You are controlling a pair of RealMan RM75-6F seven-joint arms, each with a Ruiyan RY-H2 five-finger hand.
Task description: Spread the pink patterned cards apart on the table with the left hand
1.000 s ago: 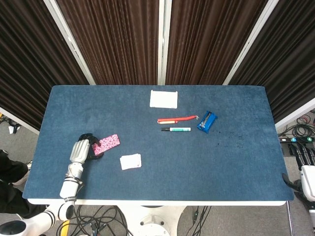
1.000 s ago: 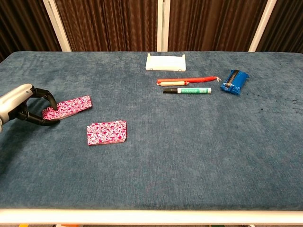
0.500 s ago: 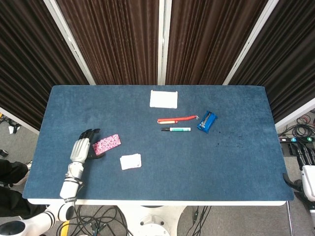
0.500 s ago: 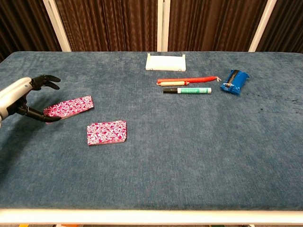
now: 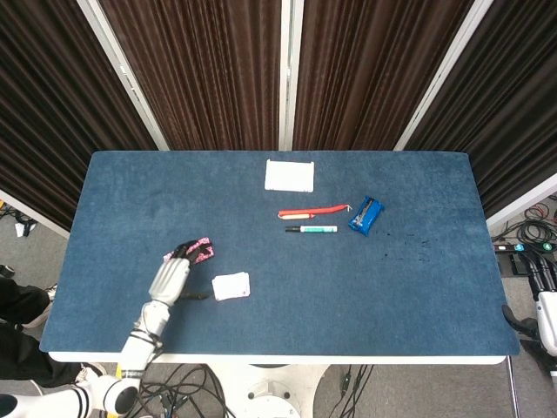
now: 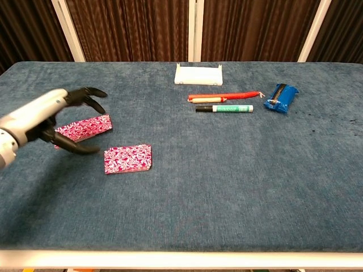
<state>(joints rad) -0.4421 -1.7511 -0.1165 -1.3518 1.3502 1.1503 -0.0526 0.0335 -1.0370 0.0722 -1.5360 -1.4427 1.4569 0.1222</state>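
The left robot hand hung over the near-left part of the bench, its forearm reaching in from the lower left edge and angled up toward the far side. Its fingers were spread wide and arched, with the thumb curling below them, and nothing was held between them. In the head view the same robot hand lay with its fingertips over the end of one pink card stack; whether they touched it could not be told.

In the chest view that card stack sat just behind the robot hand, partly hidden by it, lying flat and slightly slanted. A second card stack lay flat just to the right of the thumb, apart from the first; from the head view its upper face looked white.

Well to the right and farther back lay a red strap and a green marker, side by side, with a blue pack beyond them. A white box stood near the far edge.

The right robot hand showed only at the right border of the head view, off the bench, and its fingers could not be made out.
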